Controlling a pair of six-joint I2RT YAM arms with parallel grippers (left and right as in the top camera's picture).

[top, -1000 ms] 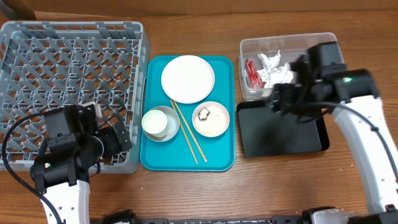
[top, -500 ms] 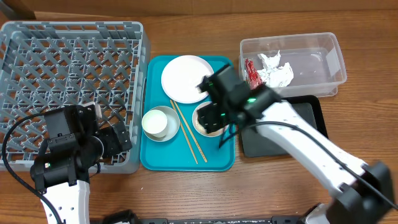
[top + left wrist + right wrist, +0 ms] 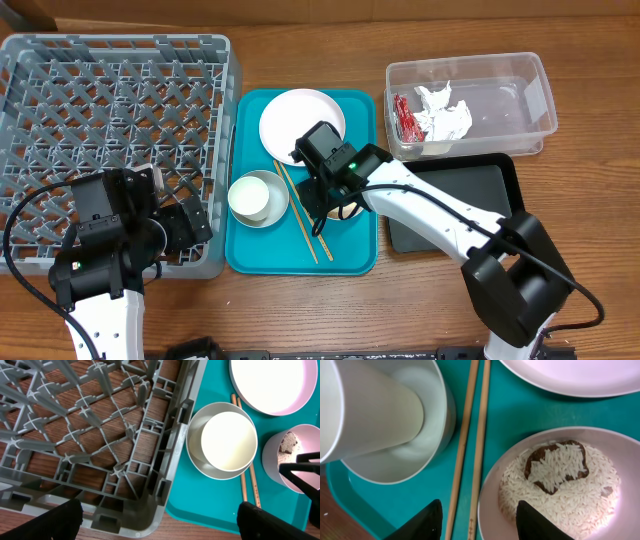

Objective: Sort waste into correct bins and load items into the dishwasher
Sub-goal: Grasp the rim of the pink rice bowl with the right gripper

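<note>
My right gripper [image 3: 480,522] is open, low over the teal tray [image 3: 255,255]; in the overhead view it [image 3: 328,195] hides most of the bowl. Its fingers straddle the left rim of the pale pink bowl [image 3: 570,485], which holds rice and a brown lump [image 3: 555,467]. The wooden chopsticks [image 3: 470,435] lie just left of it, beside a white cup [image 3: 258,197] standing in a white bowl. The white plate [image 3: 295,120] is at the tray's back. My left gripper [image 3: 160,525] is open and empty over the front right corner of the grey dish rack [image 3: 110,110].
The clear tub [image 3: 500,80] at the back right holds the red wrapper [image 3: 403,118] and the white napkin [image 3: 445,112]. The black tray [image 3: 460,210] lies in front of it, partly under my right arm.
My right arm has swung left from over the clear tub and black tray to the teal tray, and has come down over the rice bowl. The left arm has not moved.
</note>
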